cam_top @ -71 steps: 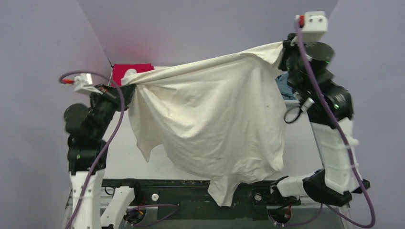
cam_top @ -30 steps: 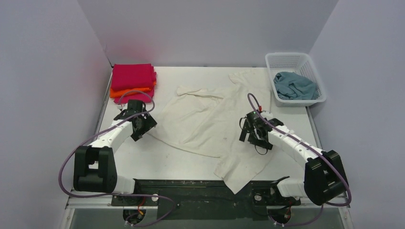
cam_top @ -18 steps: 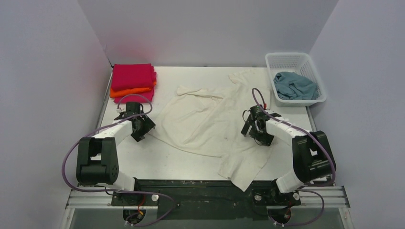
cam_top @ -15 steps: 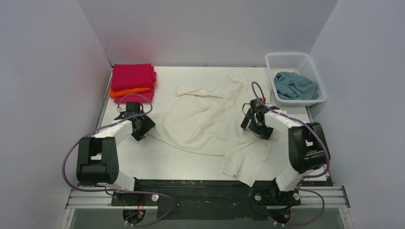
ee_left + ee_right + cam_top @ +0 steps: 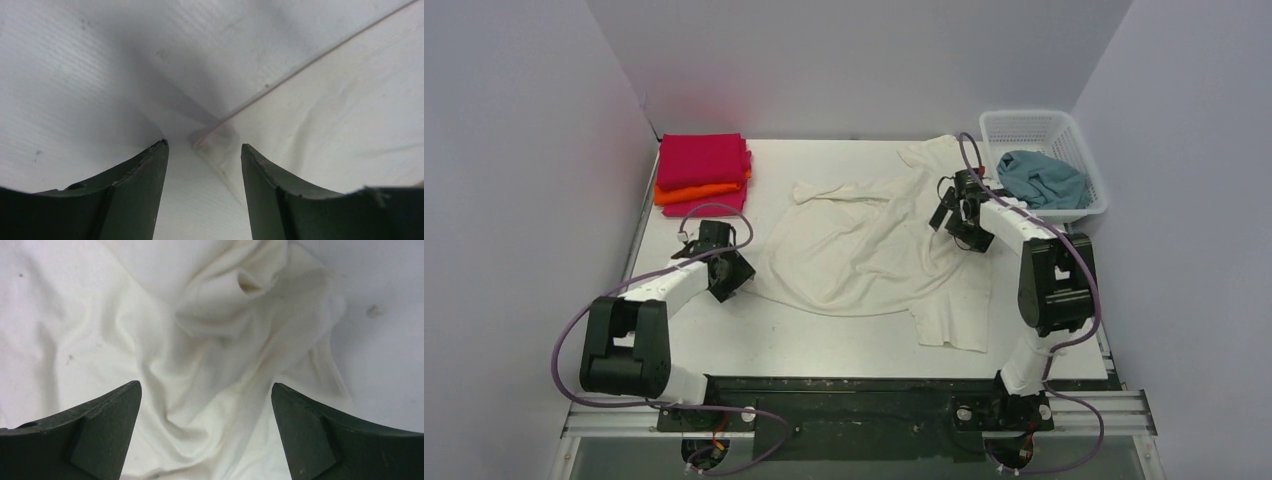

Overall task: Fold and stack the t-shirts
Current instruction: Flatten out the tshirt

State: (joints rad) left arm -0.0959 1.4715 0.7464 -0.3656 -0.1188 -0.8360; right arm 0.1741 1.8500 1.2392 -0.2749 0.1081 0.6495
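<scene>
The cream t-shirt [image 5: 864, 250] lies spread and rumpled across the middle of the table. My left gripper [image 5: 729, 275] sits low at its left edge. In the left wrist view the jaws [image 5: 202, 150] stand apart, with the shirt's hemmed corner [image 5: 210, 140] just at the fingertips, not pinched. My right gripper [image 5: 956, 212] is over the shirt's far right part, wide open [image 5: 206, 390] above bunched cream folds [image 5: 220, 340]. Folded magenta and orange t-shirts [image 5: 702, 165] are stacked at the far left. A grey-blue t-shirt [image 5: 1042, 178] lies crumpled in the basket.
The white mesh basket [image 5: 999, 125] stands at the far right corner, close to the right arm. Grey walls close in the table on three sides. The black rail [image 5: 844, 395] runs along the near edge. Bare table [image 5: 804, 340] shows in front of the shirt.
The shirt, earlier held up by both grippers, now lies on the table. The right gripper moved toward the far side and the shirt's near end slid with it. The left jaws have narrowed.
</scene>
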